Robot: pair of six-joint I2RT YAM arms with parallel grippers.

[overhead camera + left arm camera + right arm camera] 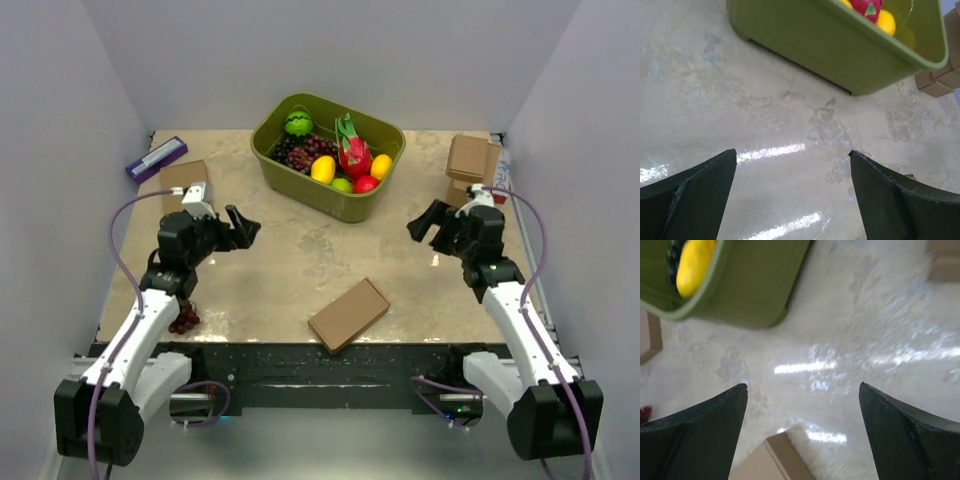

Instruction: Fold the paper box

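The paper box lies shut and flat on the table near its front edge, midway between the arms. One corner of it shows at the bottom of the right wrist view. My left gripper is open and empty, held above the table to the box's far left. Only bare table shows between its fingers. My right gripper is open and empty, above the table to the box's far right. In its own view the box corner lies just below the gap.
A green bin of toy fruit stands at the back centre. Stacked small brown boxes sit at the back right. A flat brown box and a purple item sit at the back left. Dark grapes lie by the left arm.
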